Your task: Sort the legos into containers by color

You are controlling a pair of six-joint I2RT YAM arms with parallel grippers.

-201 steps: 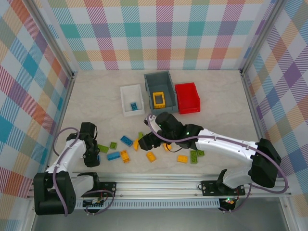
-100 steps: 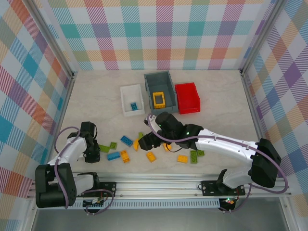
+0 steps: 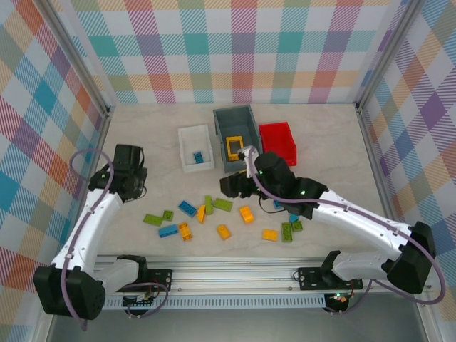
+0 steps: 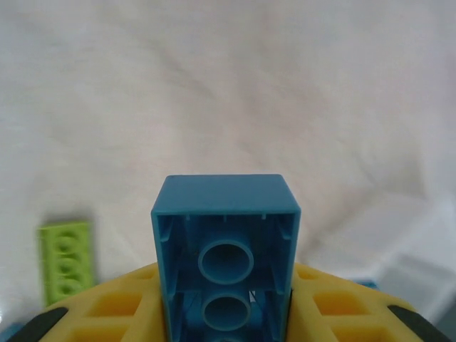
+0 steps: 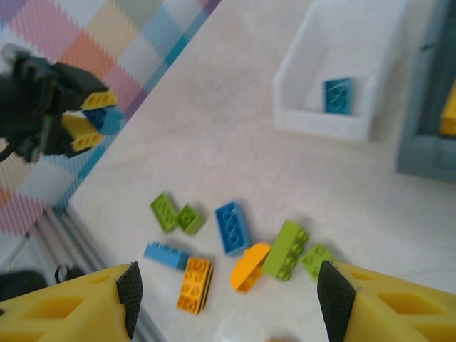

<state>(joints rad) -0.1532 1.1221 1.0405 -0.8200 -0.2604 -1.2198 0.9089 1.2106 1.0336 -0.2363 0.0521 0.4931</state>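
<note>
My left gripper [image 3: 130,182] hangs above the table's left side, shut on a blue lego [image 4: 225,242] that sits between its yellow fingers [image 4: 107,310]; the right wrist view shows that same held lego [image 5: 108,120]. Above the pile my right gripper [image 3: 231,187] stands open and empty, its pads [image 5: 128,296] wide apart. Several loose legos lie in front: green [image 3: 152,219], blue [image 3: 187,208], yellow [image 3: 185,230], orange [image 3: 201,213]. The white tray [image 3: 181,146] holds a blue lego [image 3: 197,154]. In the grey bin [image 3: 219,135] lies a yellow frame [image 3: 234,147]. The red bin [image 3: 277,144] looks empty.
The three containers stand side by side at the back centre. More legos lie under my right forearm: yellow [image 3: 270,234], green [image 3: 286,231], blue [image 3: 292,217]. Checked walls close in the left, right and back; a metal rail [image 3: 235,274] runs along the front.
My left gripper closed on the blue lego and lifted it up and away from the table's front left. My right gripper rose from the pile and moved back toward the bins, empty.
</note>
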